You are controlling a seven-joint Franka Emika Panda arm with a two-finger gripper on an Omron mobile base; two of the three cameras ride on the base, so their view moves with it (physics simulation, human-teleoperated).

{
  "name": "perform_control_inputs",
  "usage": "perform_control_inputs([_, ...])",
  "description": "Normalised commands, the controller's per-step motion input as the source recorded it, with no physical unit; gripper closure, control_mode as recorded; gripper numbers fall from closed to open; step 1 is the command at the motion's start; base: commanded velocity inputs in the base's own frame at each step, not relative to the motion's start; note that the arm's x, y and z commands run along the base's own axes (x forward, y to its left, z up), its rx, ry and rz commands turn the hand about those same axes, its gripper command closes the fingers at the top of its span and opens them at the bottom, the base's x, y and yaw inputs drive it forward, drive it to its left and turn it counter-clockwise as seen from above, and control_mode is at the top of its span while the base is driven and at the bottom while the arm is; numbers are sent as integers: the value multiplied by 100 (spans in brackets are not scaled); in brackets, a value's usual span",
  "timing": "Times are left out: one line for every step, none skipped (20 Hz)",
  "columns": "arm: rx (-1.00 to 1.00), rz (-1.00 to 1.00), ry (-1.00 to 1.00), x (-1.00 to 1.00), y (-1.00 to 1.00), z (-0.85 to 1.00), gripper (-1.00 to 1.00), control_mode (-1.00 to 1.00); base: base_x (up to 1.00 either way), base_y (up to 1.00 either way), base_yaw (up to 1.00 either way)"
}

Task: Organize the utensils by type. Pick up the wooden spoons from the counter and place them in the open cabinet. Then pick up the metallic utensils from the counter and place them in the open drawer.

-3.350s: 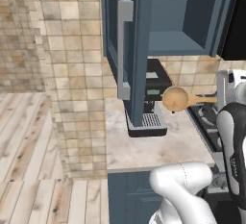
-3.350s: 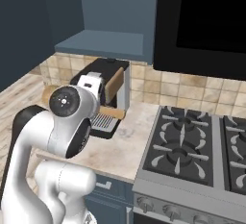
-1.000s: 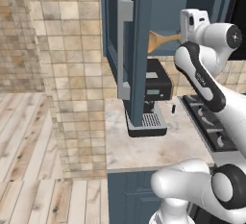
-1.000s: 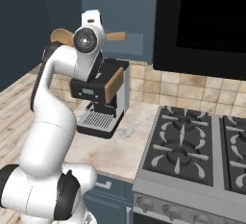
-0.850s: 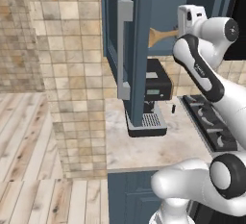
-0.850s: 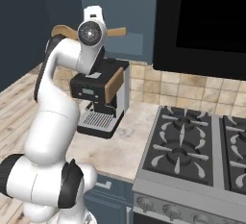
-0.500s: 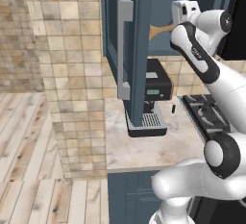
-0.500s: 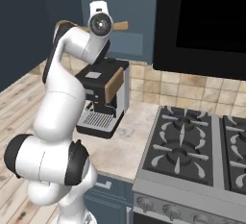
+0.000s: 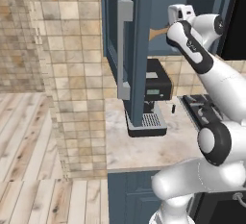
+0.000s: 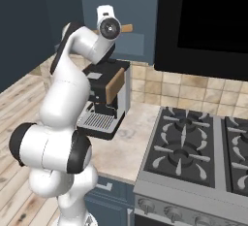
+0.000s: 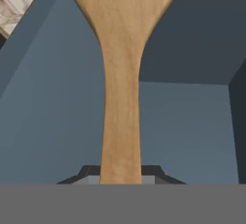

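claw (image 11: 120, 177): clamped on wooden spoon (image 11: 120, 74) handle | spoon: bowl at 12 o'clock in hand view, pointing into open cabinet (image 9: 192, 11) interior | arm: raised high at cabinet opening, above coffee machine (image 9: 151, 98) | coffee machine: on tabletop (image 9: 139, 148), under cabinet, stove (image 10: 193, 147) beside

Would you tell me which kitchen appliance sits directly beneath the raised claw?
The black-and-silver coffee machine on the beige counter, not the gas stove to its right.

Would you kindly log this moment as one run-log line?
phase: placing | tool: shut on wooden spoon | position: raised at open cabinet | spoon: not yet released
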Motion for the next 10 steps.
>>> perform_control_inputs([-1,0,-3,44,0,0,100,-100,0,0,0])
perform_control_inputs([-1,0,-1,43,1,0,100,-100,0,0,0])
perform_control_inputs([-1,0,-1,43,6,0,100,-100,0,0,0])
perform_control_inputs([0,0,0,43,8,0,100,-100,0,0,0])
perform_control_inputs([0,0,0,43,7,0,100,-100,0,0,0])
perform_control_inputs([0,0,0,42,5,0,100,-100,0,0,0])
perform_control_inputs([0,0,0,44,1,0,100,-100,0,0,0])
perform_control_inputs([0,0,0,45,1,0,100,-100,0,0,0])
perform_control_inputs([0,0,0,44,0,0,100,-100,0,0,0])
perform_control_inputs([0,0,0,48,0,0,100,-100,0,0,0])
